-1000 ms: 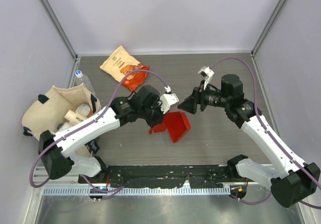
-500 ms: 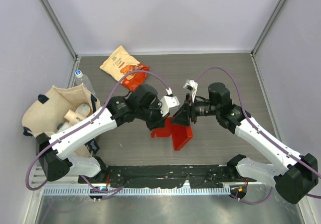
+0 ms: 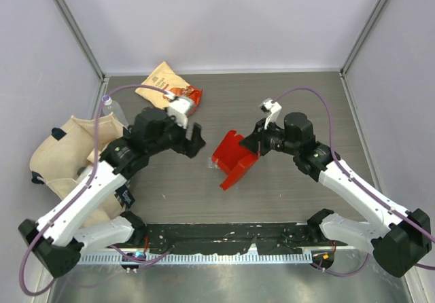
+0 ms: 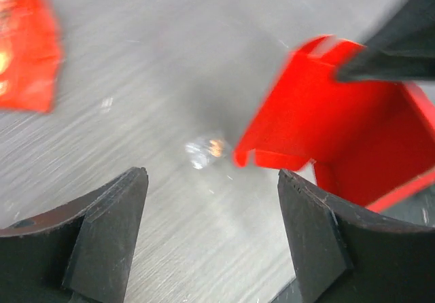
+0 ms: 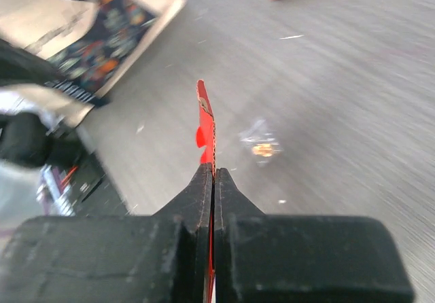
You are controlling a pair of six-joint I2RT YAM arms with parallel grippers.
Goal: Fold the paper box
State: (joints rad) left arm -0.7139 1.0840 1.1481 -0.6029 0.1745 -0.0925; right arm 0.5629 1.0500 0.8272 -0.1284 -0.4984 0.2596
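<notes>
Paper box [image 3: 233,159] pinched by 1 wall in closed right hand [image 3: 254,147]; left hand [image 3: 196,142] open, apart: hold pinch firm, press free flap squarely.

Bright red paper box [image 3: 233,157], part-folded, flaps open, tilted, one thin panel pinched in right gripper [image 3: 252,148].

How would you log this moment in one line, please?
left gripper: open, off paper box | right gripper: shut on box edge
</notes>
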